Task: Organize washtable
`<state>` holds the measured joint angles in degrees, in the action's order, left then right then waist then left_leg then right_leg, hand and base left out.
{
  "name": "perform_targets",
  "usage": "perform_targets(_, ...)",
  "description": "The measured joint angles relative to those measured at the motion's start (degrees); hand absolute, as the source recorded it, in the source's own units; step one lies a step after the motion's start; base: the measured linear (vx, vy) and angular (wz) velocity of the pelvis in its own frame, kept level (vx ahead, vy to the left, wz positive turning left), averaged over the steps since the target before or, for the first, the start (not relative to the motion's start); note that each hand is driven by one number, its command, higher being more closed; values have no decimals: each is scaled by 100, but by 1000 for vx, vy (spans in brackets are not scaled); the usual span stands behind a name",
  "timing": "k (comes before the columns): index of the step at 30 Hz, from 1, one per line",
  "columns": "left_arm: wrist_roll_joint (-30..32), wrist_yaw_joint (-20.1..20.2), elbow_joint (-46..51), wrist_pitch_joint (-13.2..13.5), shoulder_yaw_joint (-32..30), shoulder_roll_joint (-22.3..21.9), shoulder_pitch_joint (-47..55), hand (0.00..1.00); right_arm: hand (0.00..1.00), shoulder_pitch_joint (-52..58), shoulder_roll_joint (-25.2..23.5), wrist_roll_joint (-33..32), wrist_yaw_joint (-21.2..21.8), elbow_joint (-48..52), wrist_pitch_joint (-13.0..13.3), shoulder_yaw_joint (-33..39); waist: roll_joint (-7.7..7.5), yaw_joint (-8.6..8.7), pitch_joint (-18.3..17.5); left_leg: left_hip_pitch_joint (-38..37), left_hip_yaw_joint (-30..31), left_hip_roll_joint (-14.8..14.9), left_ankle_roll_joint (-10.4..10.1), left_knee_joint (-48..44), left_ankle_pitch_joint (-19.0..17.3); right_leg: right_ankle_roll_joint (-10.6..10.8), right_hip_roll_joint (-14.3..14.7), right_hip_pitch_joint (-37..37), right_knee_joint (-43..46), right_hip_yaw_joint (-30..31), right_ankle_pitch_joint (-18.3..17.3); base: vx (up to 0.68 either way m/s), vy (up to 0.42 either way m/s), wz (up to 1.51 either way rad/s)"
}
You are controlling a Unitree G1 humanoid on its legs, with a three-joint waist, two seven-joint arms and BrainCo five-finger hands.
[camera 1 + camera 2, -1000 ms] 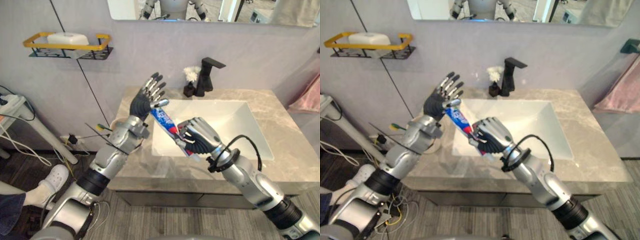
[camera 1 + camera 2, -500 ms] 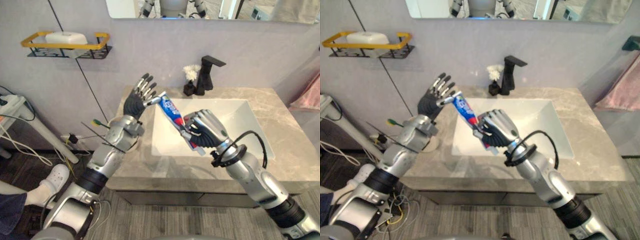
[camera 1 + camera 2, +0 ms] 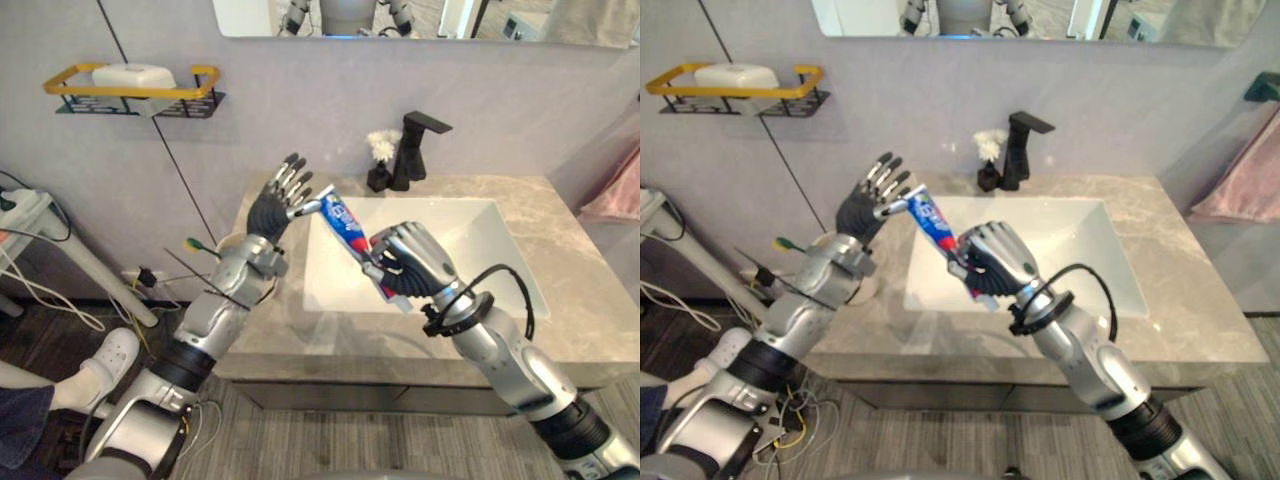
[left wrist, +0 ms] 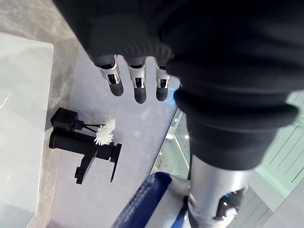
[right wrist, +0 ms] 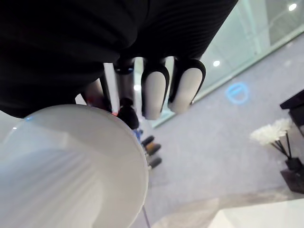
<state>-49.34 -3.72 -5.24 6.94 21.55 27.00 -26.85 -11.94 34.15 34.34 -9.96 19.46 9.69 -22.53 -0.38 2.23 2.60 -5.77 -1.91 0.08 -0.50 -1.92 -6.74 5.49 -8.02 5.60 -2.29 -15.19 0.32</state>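
A blue, red and white toothpaste tube [image 3: 343,222] is held slanted in the air over the left part of the white sink [image 3: 470,240]. My right hand [image 3: 410,265] is shut on its lower half. The tube's white cap [image 5: 71,166] shows large in the right wrist view. My left hand [image 3: 278,205] is raised beside the tube's upper end with its fingers straight and spread. Its thumb [image 4: 209,190] lies against the blue tube [image 4: 147,202] end.
A cup [image 3: 238,250] with toothbrushes stands on the counter's left end, below my left arm. A black faucet [image 3: 415,150] and a white flower in a black vase [image 3: 381,152] stand behind the sink. A yellow wall shelf [image 3: 130,85] with soap hangs at the left. A person's shoe [image 3: 110,352] is on the floor.
My right hand has lifted the tube higher and its top end now meets my left hand, which has shifted a little to the left.
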Motion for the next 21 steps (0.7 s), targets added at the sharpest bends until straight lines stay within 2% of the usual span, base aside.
perform_targets(21,-184,245,710,-28,202,143,213,0,100,-199,15,-23,2,-1,-4,0,-2,2,-2,2,21,-1,-1,6,1,0,-2,6,0,-28,0,0,0,0)
